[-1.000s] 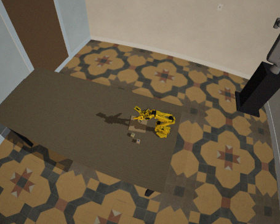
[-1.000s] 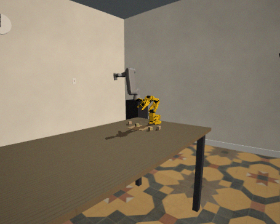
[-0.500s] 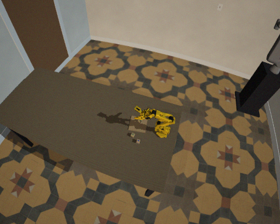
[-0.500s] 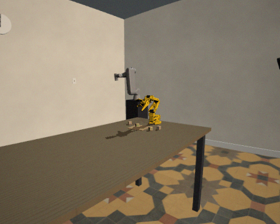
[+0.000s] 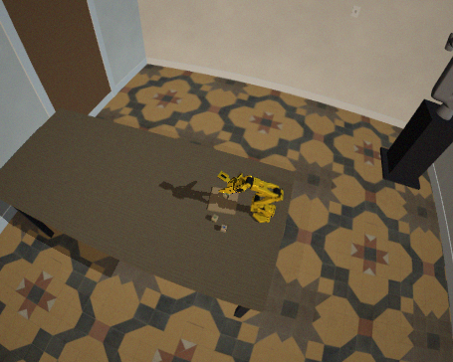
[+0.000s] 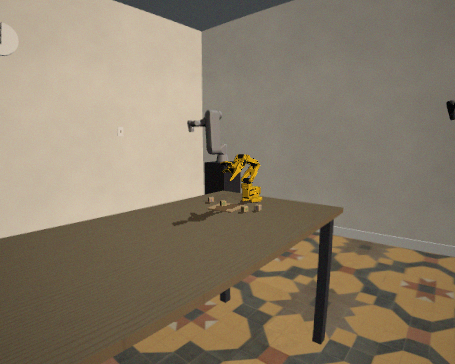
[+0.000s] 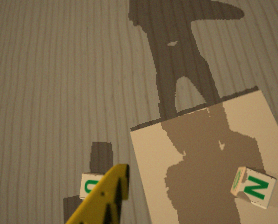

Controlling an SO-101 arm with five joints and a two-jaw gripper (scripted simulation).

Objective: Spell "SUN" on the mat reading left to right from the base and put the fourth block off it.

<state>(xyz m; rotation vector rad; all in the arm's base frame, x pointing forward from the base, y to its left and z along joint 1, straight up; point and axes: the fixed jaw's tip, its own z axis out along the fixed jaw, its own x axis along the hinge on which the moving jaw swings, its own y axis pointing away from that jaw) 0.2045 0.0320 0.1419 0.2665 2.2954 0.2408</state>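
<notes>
The mat (image 5: 220,208) (image 6: 231,209) (image 7: 148,150) lies flat on the table. A block with a green N (image 7: 256,187) (image 6: 223,203) rests on it, its letter sideways in the wrist view. A block with a green U (image 7: 88,186) (image 6: 244,209) (image 5: 214,218) lies off the mat, on the robot's left, its letter sideways. Another block (image 5: 224,228) (image 6: 258,208) lies beyond it, and a fourth block (image 6: 211,200) on the mat's other side; their letters are unreadable. My gripper (image 5: 222,184) (image 6: 226,172) is open and empty, above the mat area. One jaw (image 7: 107,194) partly covers the U block.
The arm's yellow base (image 5: 263,214) (image 6: 251,194) stands near the table's end, close to the mat. The arm's shadow (image 5: 183,192) (image 6: 198,217) (image 7: 175,65) crosses the mat and table. The wooden table (image 5: 109,188) (image 6: 134,264) extends far beyond the mat.
</notes>
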